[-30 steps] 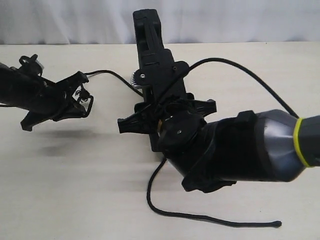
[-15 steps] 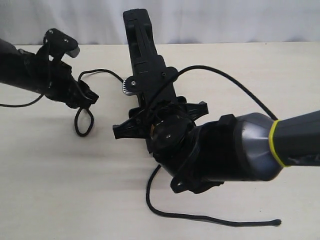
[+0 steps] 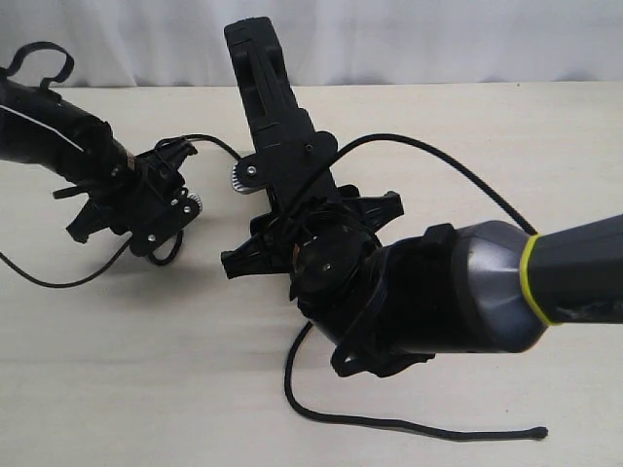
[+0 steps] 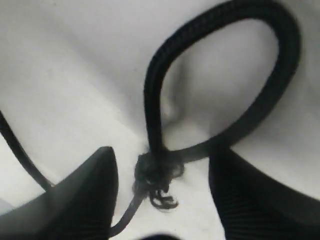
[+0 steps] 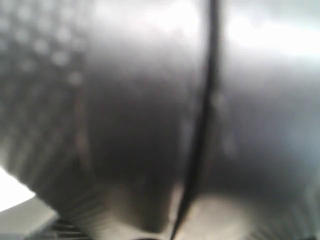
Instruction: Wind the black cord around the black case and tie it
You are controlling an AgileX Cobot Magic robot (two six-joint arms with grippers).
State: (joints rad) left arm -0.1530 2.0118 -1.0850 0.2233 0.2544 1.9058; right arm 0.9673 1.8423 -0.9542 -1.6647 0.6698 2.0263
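The black case point(image 3: 258, 68) stands tilted off the table, its lower end clamped in my right gripper point(image 3: 307, 229). In the right wrist view the case point(image 5: 125, 100) fills the blurred picture, and the black cord point(image 5: 202, 125) runs across it. My right arm's cable arcs from the gripper to the right. One stretch of the cord trails to the front, and another leads left to my left gripper point(image 3: 156, 229). In the left wrist view the cord's knot point(image 4: 155, 170) and loop point(image 4: 280, 75) lie on the table between the open left gripper point(image 4: 162, 200) fingers point(image 4: 85, 200), touching neither.
My right arm's bulky grey and black wrist point(image 3: 467, 292) covers the table's middle right. A thin smooth robot cable point(image 3: 58, 280) sags on the table under the left arm. The cord's free end point(image 3: 540, 433) lies near the front edge. A pale wall closes the back.
My left gripper has opened and let go of the cord's loop, which now lies on the table beneath it. The left arm swung up and back down. The case leaned slightly further left.
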